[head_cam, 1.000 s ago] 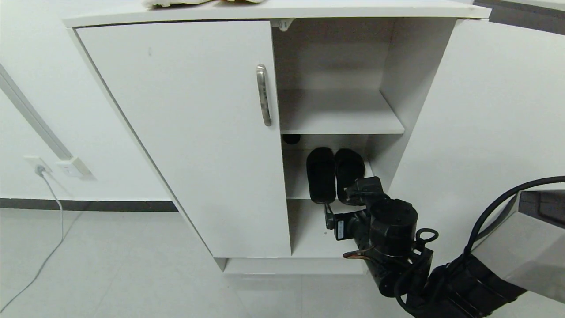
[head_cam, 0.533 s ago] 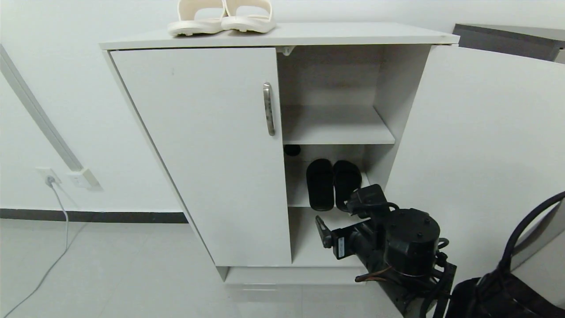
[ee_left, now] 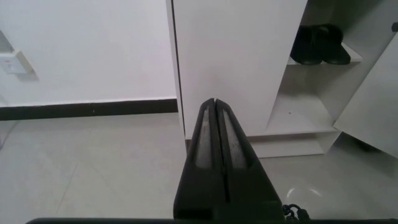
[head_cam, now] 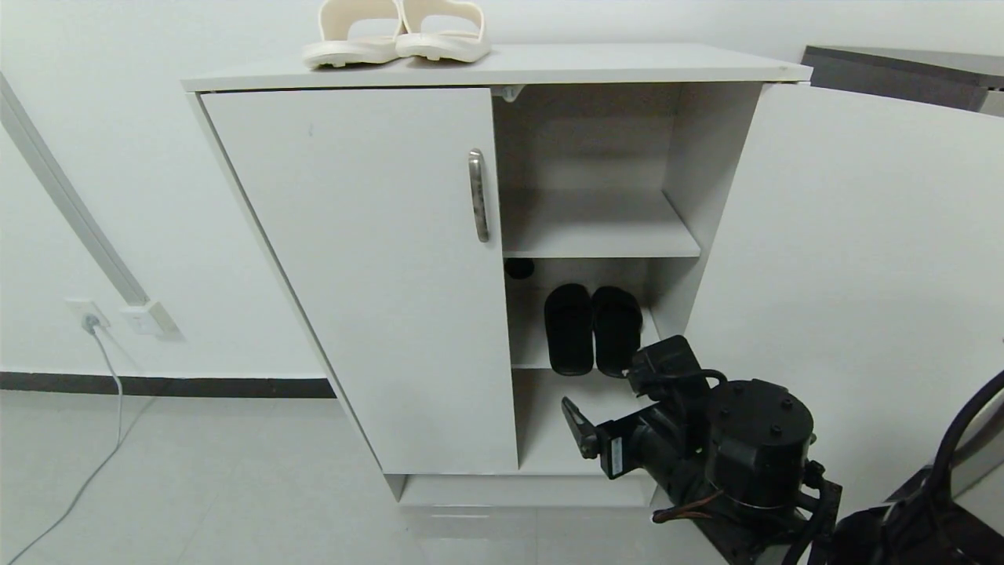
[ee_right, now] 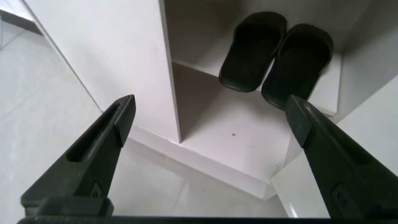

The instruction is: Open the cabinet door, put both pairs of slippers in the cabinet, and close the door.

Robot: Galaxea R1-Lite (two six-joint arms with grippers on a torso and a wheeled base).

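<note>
On the tiled floor (head_cam: 196, 486) the white cabinet (head_cam: 353, 275) is standing with its right door (head_cam: 847, 275) open, black slippers (head_cam: 592, 328) lying on its lower shelf and cream slippers (head_cam: 396, 35) on top, while the right gripper (ee_right: 211, 106), spread wide and empty, is drawing back from that shelf and the left gripper (ee_left: 214, 112) is hanging closed.

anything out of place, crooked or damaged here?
Only the cream slippers stand out: they sit on the cabinet top, near its front edge, rather than inside. The black slippers lie straight, side by side, on the middle shelf. The right door is open. No damage or spills.
</note>
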